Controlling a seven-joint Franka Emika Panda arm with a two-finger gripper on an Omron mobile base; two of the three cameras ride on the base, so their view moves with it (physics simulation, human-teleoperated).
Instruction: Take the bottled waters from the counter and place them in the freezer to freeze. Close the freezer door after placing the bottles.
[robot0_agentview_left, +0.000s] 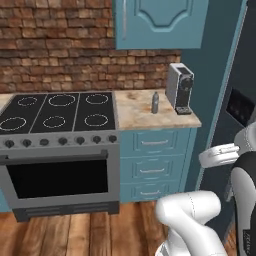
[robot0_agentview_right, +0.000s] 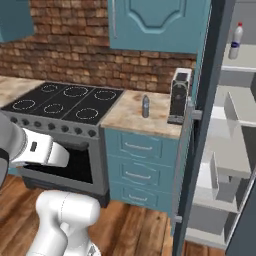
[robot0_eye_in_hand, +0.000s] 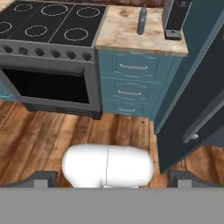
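Observation:
A grey-blue bottled water (robot0_agentview_left: 155, 102) (robot0_agentview_right: 145, 106) (robot0_eye_in_hand: 141, 19) with a dark cap stands upright on the marbled counter (robot0_agentview_left: 135, 112) (robot0_agentview_right: 132, 117) (robot0_eye_in_hand: 127, 37), beside the stove. A whitish bottled water (robot0_agentview_right: 236, 42) with a red cap stands on a high shelf inside the freezer (robot0_agentview_right: 235, 120). The freezer door (robot0_agentview_left: 240, 100) (robot0_agentview_right: 202, 125) (robot0_eye_in_hand: 197, 109) is swung open, its bar handle (robot0_agentview_right: 184, 150) (robot0_eye_in_hand: 204, 124) facing the counter. My gripper (robot0_eye_in_hand: 113, 179) is open and empty, well back from the counter and above the wood floor, with the counter bottle far ahead.
A black stove top (robot0_agentview_left: 57, 112) (robot0_agentview_right: 65, 102) (robot0_eye_in_hand: 48, 24) over a grey oven fills the left. A dark coffee machine (robot0_agentview_left: 180, 87) (robot0_agentview_right: 179, 97) (robot0_eye_in_hand: 175, 17) stands at the counter's right end, close to the bottle. Teal drawers (robot0_eye_in_hand: 131, 83) lie below, a teal wall cupboard (robot0_agentview_left: 160, 22) above.

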